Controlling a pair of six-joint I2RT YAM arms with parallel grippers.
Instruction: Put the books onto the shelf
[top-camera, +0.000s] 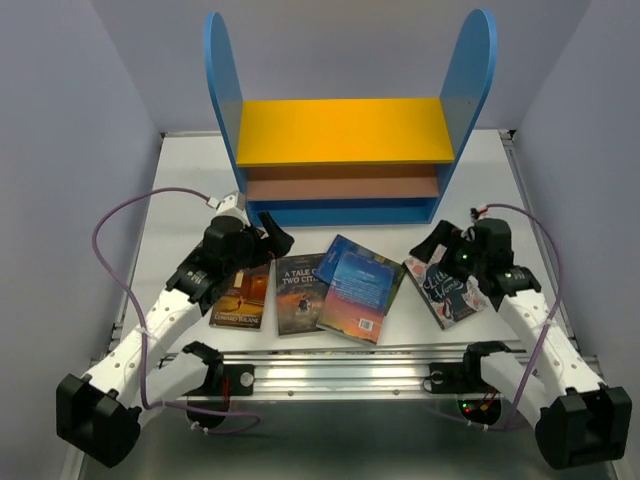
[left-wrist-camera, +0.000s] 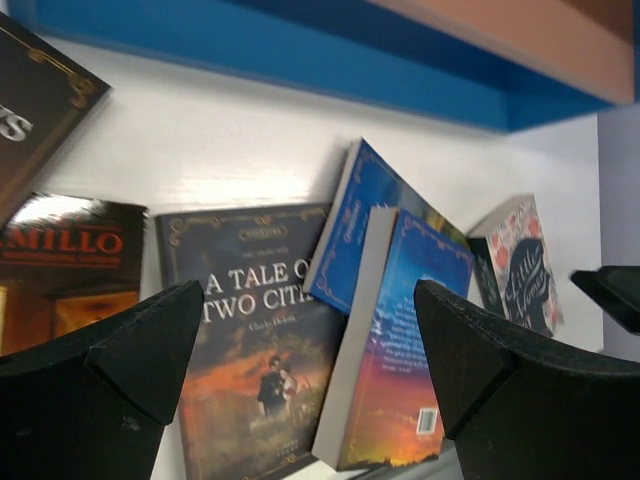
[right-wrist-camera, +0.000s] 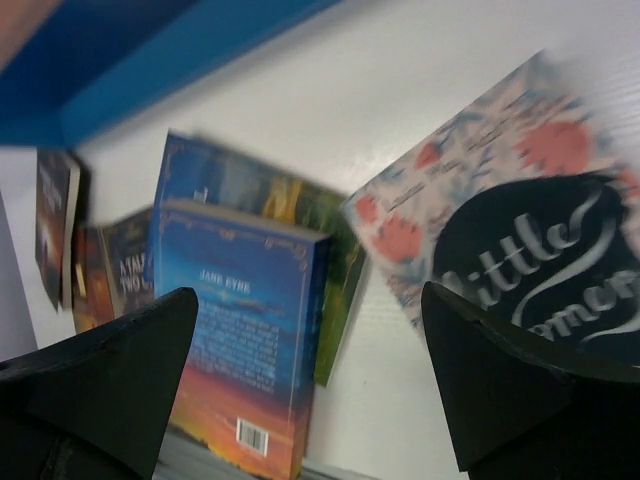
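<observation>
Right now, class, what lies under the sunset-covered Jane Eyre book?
A second blue book lies under Jane Eyre, with only its upper part showing. The rest of its cover is hidden.

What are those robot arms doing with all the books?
Two robot arms are meant to put the books on the blue and yellow shelf. None is up there yet; they all lie on the table. The left pincer and the right pincer hang open above them, holding nothing.
</observation>
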